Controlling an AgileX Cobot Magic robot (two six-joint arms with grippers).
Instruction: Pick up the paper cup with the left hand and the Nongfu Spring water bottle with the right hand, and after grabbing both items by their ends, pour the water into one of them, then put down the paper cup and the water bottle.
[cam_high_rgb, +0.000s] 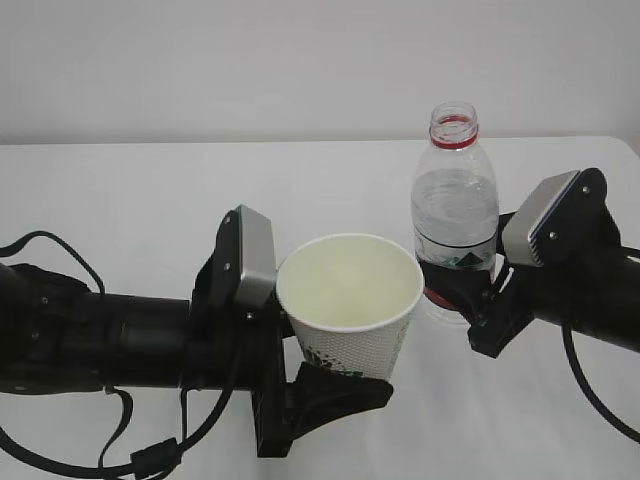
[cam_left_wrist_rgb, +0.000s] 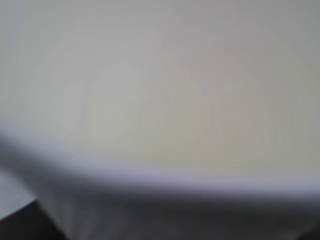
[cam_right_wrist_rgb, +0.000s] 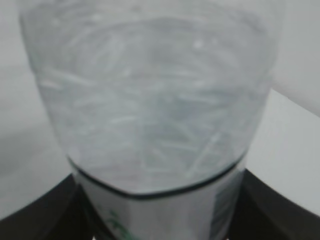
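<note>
The white paper cup (cam_high_rgb: 350, 300) with green print is held by its lower part in my left gripper (cam_high_rgb: 345, 378), which is shut on it. The cup's mouth tips slightly toward the camera, and its inside looks pale. In the left wrist view the paper cup (cam_left_wrist_rgb: 160, 100) fills the frame as a blur and hides the jaws. The Nongfu Spring water bottle (cam_high_rgb: 455, 215) stands upright without a cap, its red neck ring showing. It holds clear water (cam_high_rgb: 455, 205). My right gripper (cam_high_rgb: 458, 288) is shut on its labelled lower part. Black fingers (cam_right_wrist_rgb: 35, 215) flank the bottle (cam_right_wrist_rgb: 150, 110).
A white table (cam_high_rgb: 150, 200) runs back to a pale wall. Both arms reach in low from the two sides, with black cables (cam_high_rgb: 120, 440) hanging under the left one. Cup and bottle stand close together, a small gap between them.
</note>
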